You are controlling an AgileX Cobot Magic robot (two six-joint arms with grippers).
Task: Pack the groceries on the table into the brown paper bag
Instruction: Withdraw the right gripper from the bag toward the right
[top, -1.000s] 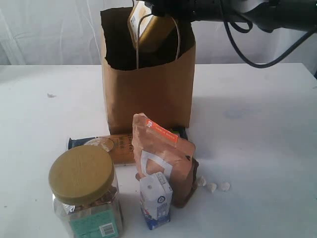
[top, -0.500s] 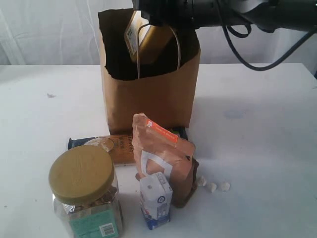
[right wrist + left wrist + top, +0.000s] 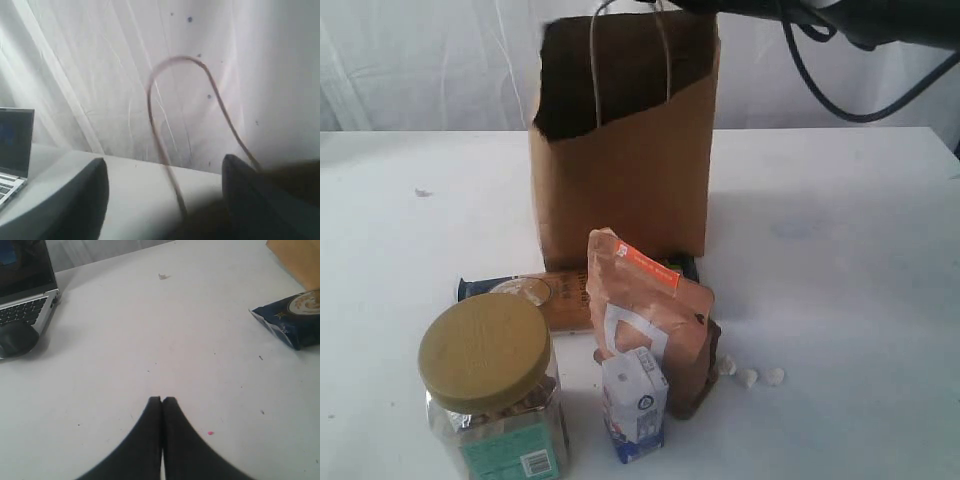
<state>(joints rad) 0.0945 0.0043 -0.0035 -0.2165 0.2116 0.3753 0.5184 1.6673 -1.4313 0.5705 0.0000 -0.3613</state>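
1. Exterior view gives you the table (image 3: 840, 300) first: a wide white top with faint smudges that carries everything else.
2. Look next at the brown paper bag (image 3: 620, 180). It stands upright toward the table's far edge, about midway along it, with its mouth open and a thin handle (image 3: 595, 70) rising from the rim. Its inside is dark, so you cannot tell what it holds.
3. Your right arm (image 3: 880, 25) reaches in along the top of the exterior view, above the bag's mouth.
4. The clear jar (image 3: 495, 400) stands at the near edge, capped by its olive-yellow lid (image 3: 483, 352). Brownish contents show through the wall above a teal label.
5. The brown orange-labelled pouch (image 3: 655, 315) stands upright between the bag and the near edge, just right of the jar.
6. The spaghetti packet (image 3: 535, 290) lies flat behind the jar and pouch, in front of the bag, blue end pointing left.
7. The small white-blue carton (image 3: 635, 405) stands upright at the near edge, directly in front of the pouch.
8. Your right gripper (image 3: 164, 167) has its fingers spread apart with nothing between them; the bag's handle loops up just beyond.
9. Your left gripper (image 3: 162, 401) has its fingers pressed together, empty, over bare table, well apart from the packet's blue end.
10. Three small white bits (image 3: 748, 377) lie on the table just right of the pouch.
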